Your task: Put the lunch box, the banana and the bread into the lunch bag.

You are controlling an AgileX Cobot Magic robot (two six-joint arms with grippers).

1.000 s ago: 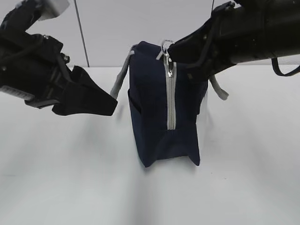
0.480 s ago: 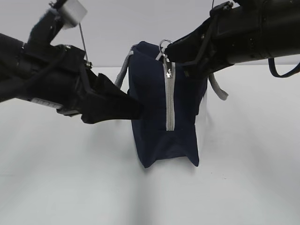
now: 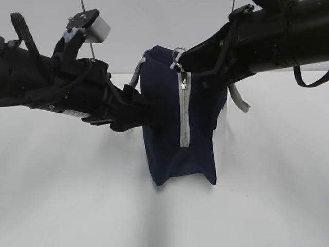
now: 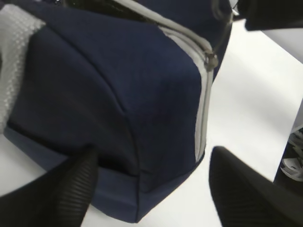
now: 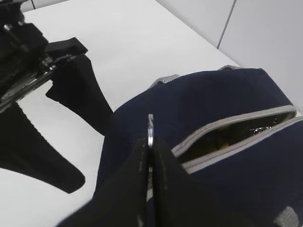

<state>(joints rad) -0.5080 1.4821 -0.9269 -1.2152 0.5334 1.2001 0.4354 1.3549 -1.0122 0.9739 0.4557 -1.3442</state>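
Note:
The navy lunch bag (image 3: 164, 128) stands on end on the white table, its grey zipper (image 3: 183, 110) facing the exterior camera. My right gripper (image 5: 150, 146) is shut on the metal ring pull (image 5: 150, 126) at the top of the bag (image 5: 213, 104). The zipper (image 5: 227, 124) gapes partly open there, and a bit of yellow (image 5: 222, 142) shows inside, perhaps the banana. My left gripper (image 4: 151, 189) is open, its black fingers (image 4: 61, 189) either side of the bag's lower corner (image 4: 142, 189). In the exterior view the left gripper (image 3: 140, 110) is at the bag's left side. The lunch box and the bread are hidden.
Grey webbing handles (image 3: 134, 77) hang off both sides of the bag. The white table (image 3: 77, 195) runs to a pale wall behind. Both black arms (image 3: 51, 87) reach in toward the bag from the sides.
My left gripper has moved right, from clear of the bag up to its left side, and its jaws have spread wider. The right gripper stays shut on the ring pull.

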